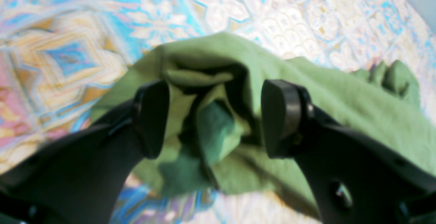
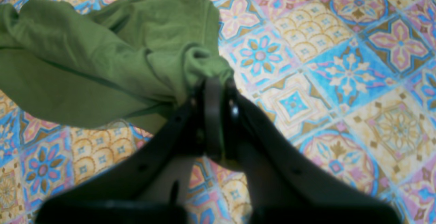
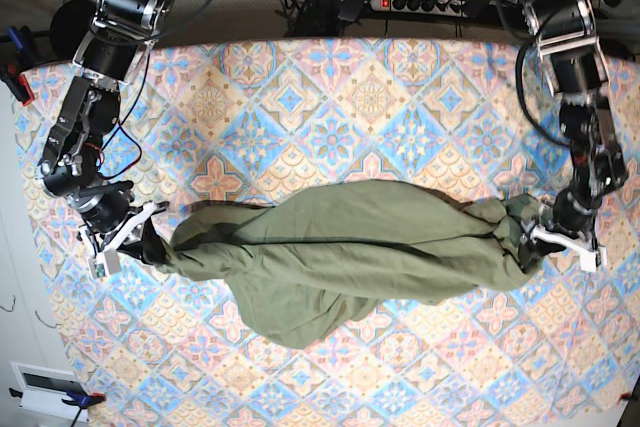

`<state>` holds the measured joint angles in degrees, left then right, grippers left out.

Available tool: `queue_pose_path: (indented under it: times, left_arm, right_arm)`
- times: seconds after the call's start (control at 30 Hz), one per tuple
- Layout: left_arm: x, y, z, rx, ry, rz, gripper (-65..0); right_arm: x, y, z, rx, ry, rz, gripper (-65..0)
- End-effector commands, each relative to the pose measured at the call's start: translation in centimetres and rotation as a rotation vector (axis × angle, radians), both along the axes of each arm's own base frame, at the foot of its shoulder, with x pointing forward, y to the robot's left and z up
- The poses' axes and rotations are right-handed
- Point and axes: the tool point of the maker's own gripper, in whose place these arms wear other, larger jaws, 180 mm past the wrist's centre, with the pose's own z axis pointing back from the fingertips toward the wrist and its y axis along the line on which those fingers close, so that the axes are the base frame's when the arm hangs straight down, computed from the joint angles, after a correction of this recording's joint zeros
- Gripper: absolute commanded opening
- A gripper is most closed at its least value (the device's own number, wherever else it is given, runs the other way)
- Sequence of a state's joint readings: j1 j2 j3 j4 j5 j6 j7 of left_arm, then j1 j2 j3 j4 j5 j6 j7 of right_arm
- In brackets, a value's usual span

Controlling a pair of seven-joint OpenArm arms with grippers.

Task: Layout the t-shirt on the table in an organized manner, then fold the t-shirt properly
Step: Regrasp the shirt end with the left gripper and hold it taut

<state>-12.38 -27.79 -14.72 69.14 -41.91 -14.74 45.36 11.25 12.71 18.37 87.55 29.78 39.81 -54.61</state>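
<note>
The t-shirt [image 3: 345, 257] lies across the middle of the table [image 3: 330, 87], stretched from left to right. The right gripper [image 3: 150, 242] is at its left end, the left gripper [image 3: 535, 245] at its right end.

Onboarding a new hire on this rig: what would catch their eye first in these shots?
The olive-green t-shirt, bunched and stretched sideways across the middle of the tile-patterned table. Then its two ends: the right end effector is shut on a twisted wad of cloth at one end, while the left end effector stands open at the other end, a crumpled fold lying between its pads.
</note>
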Motion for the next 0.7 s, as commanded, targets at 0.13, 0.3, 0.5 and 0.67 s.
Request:
queue_pose_path:
  times: [0.13, 0.3, 0.5, 0.67]
  left_arm:
    - [-1.8, -0.8, 0.3, 0.021, -0.018, -0.037, -23.5]
    - [-1.6, -1.4, -2.0, -0.044, 0.018, 0.000, -23.5]
    - [0.1, -2.2, -3.5, -0.124, 0.009, 0.052, -23.5]
    - [1.5, -3.6, -4.2, -0.134, 0.029, 0.027, -29.3]
  right_arm:
    - [0.9, -0.1, 2.6, 0.004, -0.084, 0.005, -64.7]
    - [0.9, -0.1, 2.6, 0.004, -0.084, 0.005, -64.7]
    - [0.9, -0.1, 2.5, 0.004, -0.083, 0.005, -64.7]
    - [0.9, -0.2, 2.6, 0.004, -0.084, 0.003, -64.7]
